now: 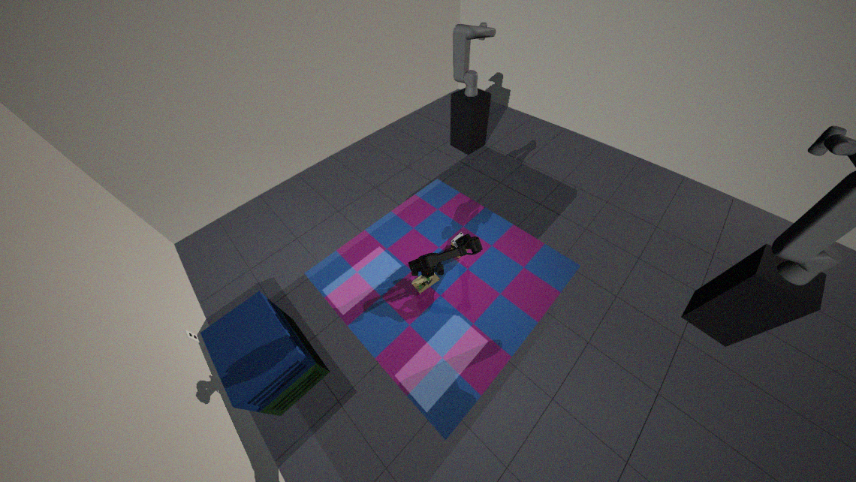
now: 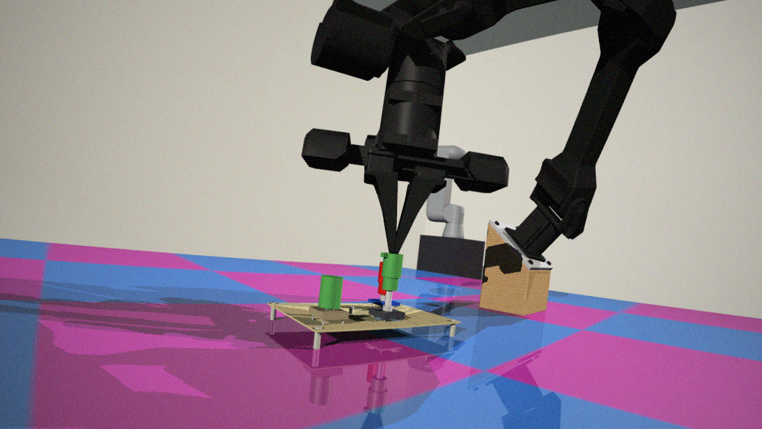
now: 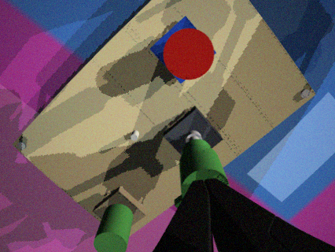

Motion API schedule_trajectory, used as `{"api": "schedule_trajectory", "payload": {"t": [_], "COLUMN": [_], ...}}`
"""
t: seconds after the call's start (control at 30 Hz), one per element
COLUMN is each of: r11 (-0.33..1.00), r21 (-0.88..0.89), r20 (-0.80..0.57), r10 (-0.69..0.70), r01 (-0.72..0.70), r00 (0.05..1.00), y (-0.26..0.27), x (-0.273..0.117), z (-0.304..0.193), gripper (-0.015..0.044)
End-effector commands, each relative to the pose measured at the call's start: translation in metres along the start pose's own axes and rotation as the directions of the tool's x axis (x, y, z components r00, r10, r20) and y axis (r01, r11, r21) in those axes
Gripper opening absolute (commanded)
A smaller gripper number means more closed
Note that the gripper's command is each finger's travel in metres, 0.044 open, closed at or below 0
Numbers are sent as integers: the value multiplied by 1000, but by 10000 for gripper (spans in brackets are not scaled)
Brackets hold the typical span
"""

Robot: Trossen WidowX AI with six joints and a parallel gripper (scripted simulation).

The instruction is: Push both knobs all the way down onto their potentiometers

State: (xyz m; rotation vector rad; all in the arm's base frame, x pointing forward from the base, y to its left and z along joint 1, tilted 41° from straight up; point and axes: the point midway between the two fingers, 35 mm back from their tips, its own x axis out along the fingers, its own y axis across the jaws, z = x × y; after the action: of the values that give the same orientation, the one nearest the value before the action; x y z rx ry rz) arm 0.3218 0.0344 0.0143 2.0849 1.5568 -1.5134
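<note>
The circuit board (image 1: 423, 287) (image 2: 426, 318) (image 3: 261, 67) stands on short legs. My gripper (image 2: 394, 251) (image 3: 204, 190) is shut and empty, its tips at the top of the stepped green knob (image 2: 392, 271) (image 3: 200, 159). Bare shaft (image 2: 388, 301) shows between that knob and the dark potentiometer (image 2: 384, 315) (image 3: 193, 123). The red knob (image 2: 380, 276) (image 3: 189, 53) stands behind it, with a little shaft visible above the blue potentiometer (image 2: 374, 302) (image 3: 158, 49). The plain green knob (image 2: 331, 292) (image 3: 115, 226) sits low on the brown potentiometer (image 2: 327, 314).
A small post (image 2: 351, 310) (image 3: 135, 135) stands on the board between the potentiometers. My arm's wooden base block (image 2: 514, 290) is behind and right of the board in the exterior view. Two grey arms on dark pedestals (image 1: 470, 122) (image 1: 755, 299) and a blue box (image 1: 245, 347) stand farther away.
</note>
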Motion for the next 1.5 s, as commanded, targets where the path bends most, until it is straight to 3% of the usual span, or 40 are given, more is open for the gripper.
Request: {"api": "schedule_trajectory", "payload": {"t": [0.0, 1.47], "r11": [1000, 1000], "r21": [-15, -15], "r20": [6, 6], "r10": [-16, -16], "r01": [16, 16], "r00": [1000, 1000], "y": [0, -1], "x": [13, 25], "z": [-3, -3], "gripper": [0, 0]}}
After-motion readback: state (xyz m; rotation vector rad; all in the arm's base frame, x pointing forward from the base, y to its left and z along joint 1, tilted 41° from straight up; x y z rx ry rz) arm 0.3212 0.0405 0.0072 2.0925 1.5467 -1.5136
